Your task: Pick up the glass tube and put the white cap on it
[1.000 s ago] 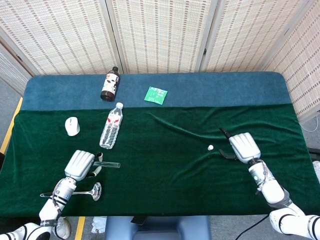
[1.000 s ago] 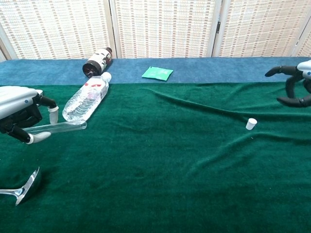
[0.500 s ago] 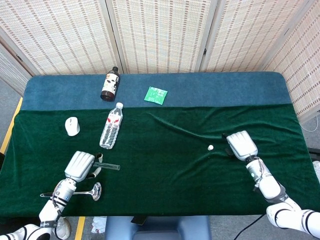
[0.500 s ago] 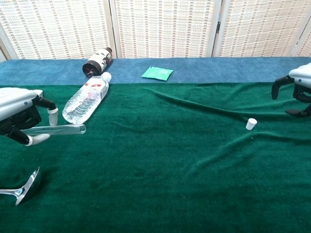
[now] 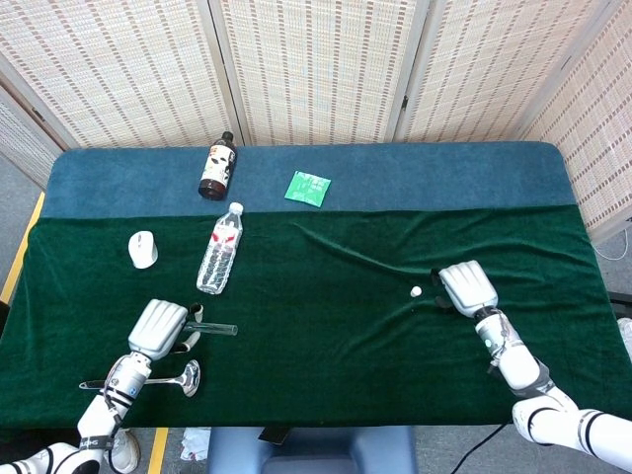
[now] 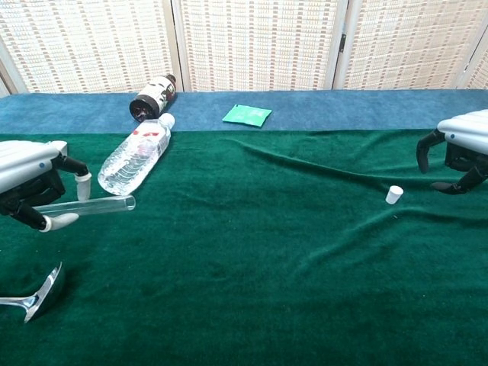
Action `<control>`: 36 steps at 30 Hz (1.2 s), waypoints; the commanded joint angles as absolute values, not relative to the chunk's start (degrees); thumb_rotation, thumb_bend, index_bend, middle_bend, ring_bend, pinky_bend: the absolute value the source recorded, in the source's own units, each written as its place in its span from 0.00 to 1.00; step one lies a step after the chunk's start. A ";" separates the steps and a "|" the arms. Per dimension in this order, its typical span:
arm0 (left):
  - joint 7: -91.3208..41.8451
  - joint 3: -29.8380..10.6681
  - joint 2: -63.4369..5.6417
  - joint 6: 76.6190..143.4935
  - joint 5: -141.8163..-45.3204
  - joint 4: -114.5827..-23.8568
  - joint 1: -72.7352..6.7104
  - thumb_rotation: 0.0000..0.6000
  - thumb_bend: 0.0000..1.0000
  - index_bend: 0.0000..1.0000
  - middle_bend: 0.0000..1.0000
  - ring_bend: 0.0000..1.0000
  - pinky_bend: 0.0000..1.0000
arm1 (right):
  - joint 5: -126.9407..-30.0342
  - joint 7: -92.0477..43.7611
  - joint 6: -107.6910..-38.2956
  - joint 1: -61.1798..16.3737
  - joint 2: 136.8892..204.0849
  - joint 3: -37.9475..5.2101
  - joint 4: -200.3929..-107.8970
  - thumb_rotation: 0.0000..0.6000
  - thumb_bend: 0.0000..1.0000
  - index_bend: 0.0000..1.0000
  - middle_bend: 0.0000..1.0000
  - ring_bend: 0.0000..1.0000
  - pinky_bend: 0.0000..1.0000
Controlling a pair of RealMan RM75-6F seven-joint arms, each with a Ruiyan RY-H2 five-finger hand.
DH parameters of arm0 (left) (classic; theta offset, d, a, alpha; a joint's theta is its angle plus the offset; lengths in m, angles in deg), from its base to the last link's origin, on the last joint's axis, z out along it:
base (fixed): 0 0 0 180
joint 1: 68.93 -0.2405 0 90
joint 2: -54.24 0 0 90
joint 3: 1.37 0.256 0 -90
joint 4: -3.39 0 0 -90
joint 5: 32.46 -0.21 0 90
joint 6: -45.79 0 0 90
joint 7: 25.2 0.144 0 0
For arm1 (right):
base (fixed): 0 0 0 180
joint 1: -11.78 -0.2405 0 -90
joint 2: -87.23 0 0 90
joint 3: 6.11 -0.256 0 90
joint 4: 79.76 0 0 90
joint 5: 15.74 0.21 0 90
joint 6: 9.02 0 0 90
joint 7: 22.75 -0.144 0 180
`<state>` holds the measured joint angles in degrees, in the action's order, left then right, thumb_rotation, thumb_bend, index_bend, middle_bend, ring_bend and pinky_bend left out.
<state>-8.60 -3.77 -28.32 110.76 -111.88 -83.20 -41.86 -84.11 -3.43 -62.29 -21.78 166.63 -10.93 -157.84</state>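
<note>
Grasping the white cap (image 6: 393, 194) is the step in hand: it stands alone on the green surface (image 5: 326, 306) just beside the right hand (image 6: 457, 151), whose curled fingers are spread and hold nothing. That hand should lower so thumb and finger straddle the cap and pinch its sides without knocking it over, while the left hand (image 6: 29, 183) holds the glass tube (image 6: 91, 204) level, its open end pointing toward the cap

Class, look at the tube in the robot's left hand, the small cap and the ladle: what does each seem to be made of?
Tube: clear glass or plastic, the cloth shows through it. Cap: matte white, probably plastic. Ladle: polished metal, mirror-bright bowl.
</note>
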 commanded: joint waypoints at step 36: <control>-10.14 -3.54 -29.26 109.47 -111.15 -80.95 -41.80 1.00 0.46 0.64 0.96 0.91 0.84 | -77.92 1.78 -58.09 -25.78 174.07 -12.14 -152.05 0.87 0.38 0.43 0.98 1.00 1.00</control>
<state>-10.13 -3.54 -29.26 109.47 -111.15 -80.96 -41.80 -77.92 1.78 -58.09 -25.78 174.07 -12.14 -152.05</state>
